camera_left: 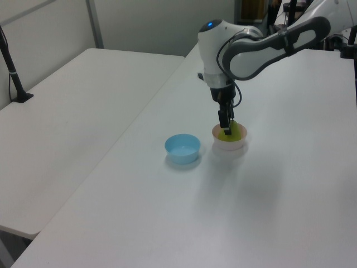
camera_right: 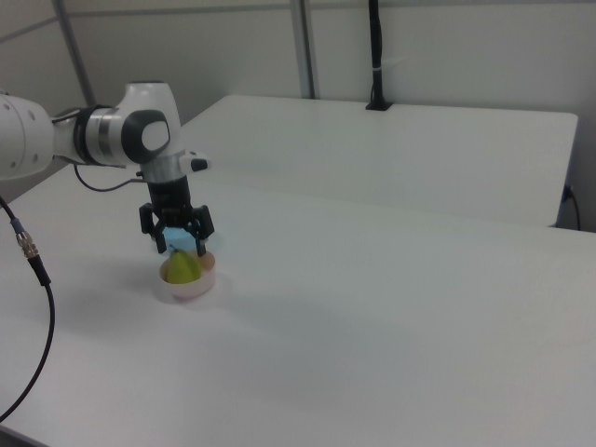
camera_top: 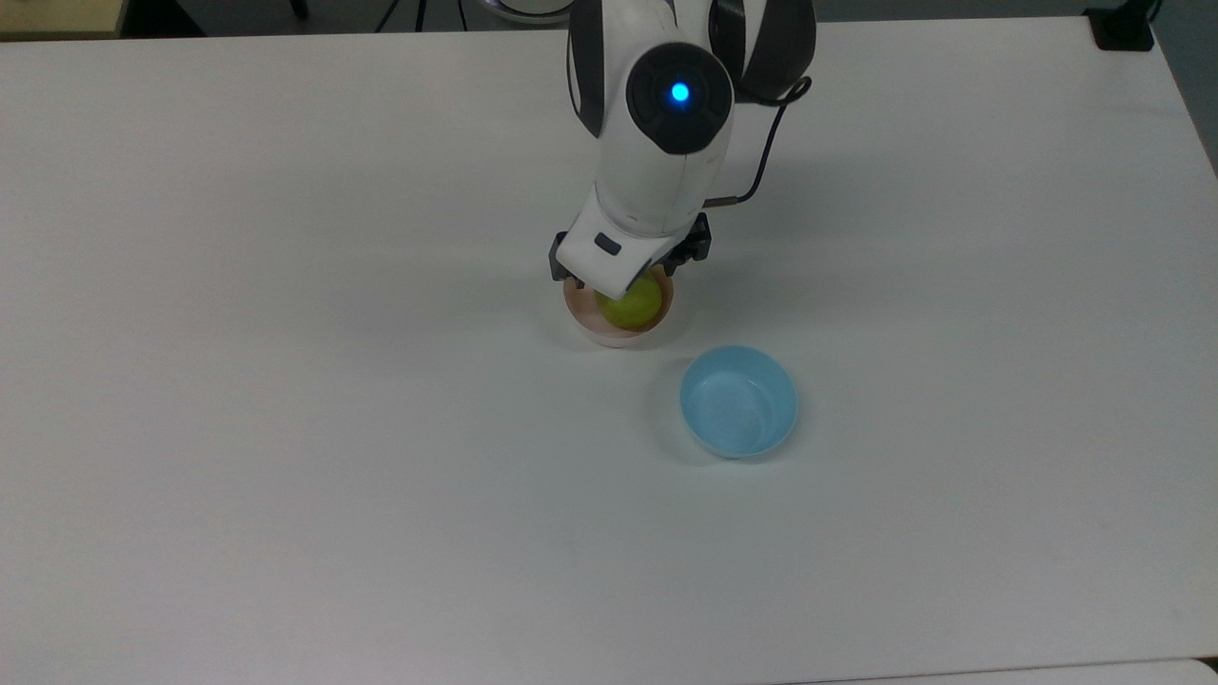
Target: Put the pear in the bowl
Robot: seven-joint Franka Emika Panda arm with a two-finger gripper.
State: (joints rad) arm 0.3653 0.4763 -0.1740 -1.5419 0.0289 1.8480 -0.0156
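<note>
The end effector (camera_right: 182, 250), fingers spread apart, straddles the pear (camera_right: 182, 267) sitting in the pink bowl (camera_right: 189, 288); in the top view a blue bowl (camera_top: 738, 401) stands near at 4 o'clock on the tabletop (camera_top: 285, 428).

Light blue bowl (camera_top: 738, 401) on white table (camera_top: 285, 428)

You're looking at a matt white table top (camera_top: 285, 428), smooth and unmarked. The pale pink round plastic bowl (camera_top: 618, 335) has plain smooth sides, and the light blue plastic bowl (camera_top: 739, 401) shines faintly inside. The arm's glossy white plastic shell (camera_top: 657, 181) carries dull black fittings. The yellow-green pear (camera_top: 636, 304) looks smooth-skinned.
</note>
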